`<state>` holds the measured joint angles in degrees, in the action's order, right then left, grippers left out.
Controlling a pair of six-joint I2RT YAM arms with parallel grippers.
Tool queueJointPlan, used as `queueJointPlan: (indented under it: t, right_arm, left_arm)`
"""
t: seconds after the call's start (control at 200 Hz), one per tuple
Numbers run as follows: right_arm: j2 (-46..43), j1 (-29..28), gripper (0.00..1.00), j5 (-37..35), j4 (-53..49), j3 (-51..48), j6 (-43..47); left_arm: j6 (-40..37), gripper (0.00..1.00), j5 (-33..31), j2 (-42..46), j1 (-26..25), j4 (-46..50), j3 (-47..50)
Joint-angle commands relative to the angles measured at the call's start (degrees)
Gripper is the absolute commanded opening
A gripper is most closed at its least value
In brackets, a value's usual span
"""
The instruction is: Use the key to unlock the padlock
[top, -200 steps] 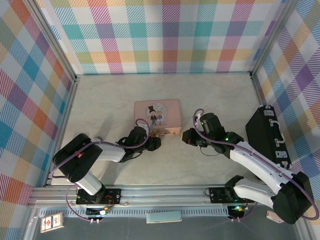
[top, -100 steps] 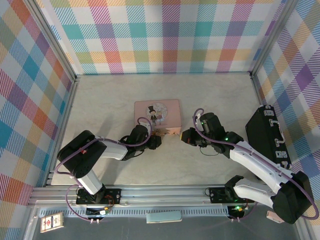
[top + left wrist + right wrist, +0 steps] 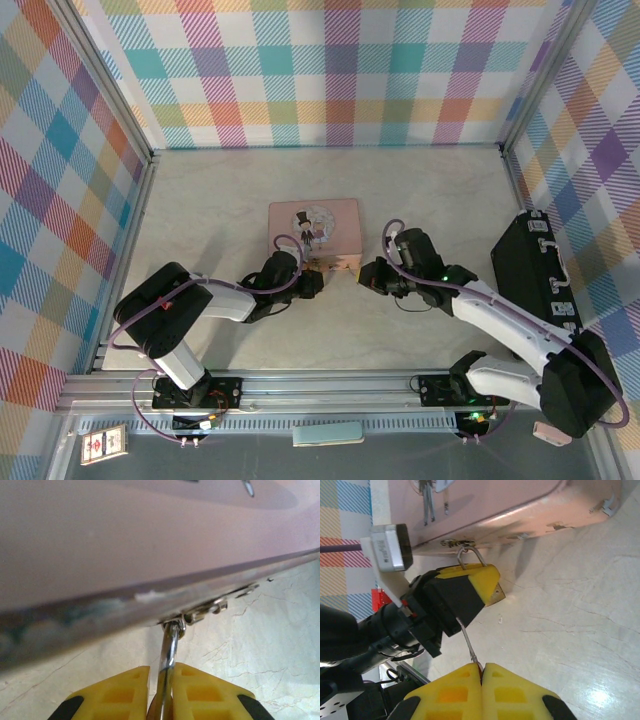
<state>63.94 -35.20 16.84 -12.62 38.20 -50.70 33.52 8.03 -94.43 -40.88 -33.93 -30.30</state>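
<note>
The marble-patterned table [image 3: 220, 200] is enclosed by chequered walls [image 3: 330, 70]. A black case [image 3: 530, 270] lies along the right side, well apart from the work. A pink tin [image 3: 338, 238] with a cartoon figure on its lid sits near the middle of the table, and both arms meet at its near edge.

Left gripper [image 3: 161, 671]: clenched. Its yellow fingers [image 3: 120, 690] are pressed on the padlock [image 3: 169, 647], just below the tin's rim. In the left wrist view the silver shackle rises out of the fingers and hooks into the small metal hasp [image 3: 200, 614] on the tin's near wall. The right wrist view shows one brass corner of the body beside the yellow pad; the rest is covered.

Right gripper [image 3: 481, 666]: clamped on the key [image 3: 469, 642], a thin grey sliver pinched at one end between the yellow fingertips. The key's free end slants up toward the left gripper and stops just beside its black finger — whether it touches the padlock cannot be told.
</note>
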Motion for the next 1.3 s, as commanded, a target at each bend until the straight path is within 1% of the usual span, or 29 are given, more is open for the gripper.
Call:
queueJointPlan:
  t: [0.0,0.08,0.15,0.28,0.45,0.91,1.025,1.295]
  right_arm:
    - [0.69,0.40,0.00,1.82,3.23,-1.44,-3.49]
    - [1.52,0.40,0.00,2.72,5.08,-2.53,-4.98]
    - [2.27,0.40,0.00,3.69,7.26,-3.87,-6.51]
    - [4.46,0.74,0.00,6.00,11.67,-6.47,-9.07]
    - [9.00,1.80,0.00,9.54,18.44,-8.74,-11.29]
    - [18.14,1.89,0.00,13.47,31.60,-9.92,-14.85]
    - [19.99,1.89,0.00,13.74,32.71,-8.78,-15.21]
    - [26.14,2.33,0.00,16.06,41.45,-8.68,-17.45]
  left_arm:
    - [3.78,0.12,0.46,0.48,-0.24,-1.05,-0.69]
    - [6.51,0.11,2.00,-0.39,-0.20,-2.47,-1.23]
    - [8.29,0.10,2.07,-0.58,-0.16,-1.95,-1.70]
    - [10.14,0.09,2.57,-0.40,-0.11,0.22,-3.13]
    - [12.75,0.09,3.34,-0.92,0.58,-0.12,-3.97]
    - [18.61,0.08,4.89,-2.95,2.46,-4.86,-4.65]
    - [19.70,0.08,4.69,-3.23,3.25,-4.99,-4.85]
    - [21.09,0.07,2.87,-3.50,5.51,-7.12,-4.26]
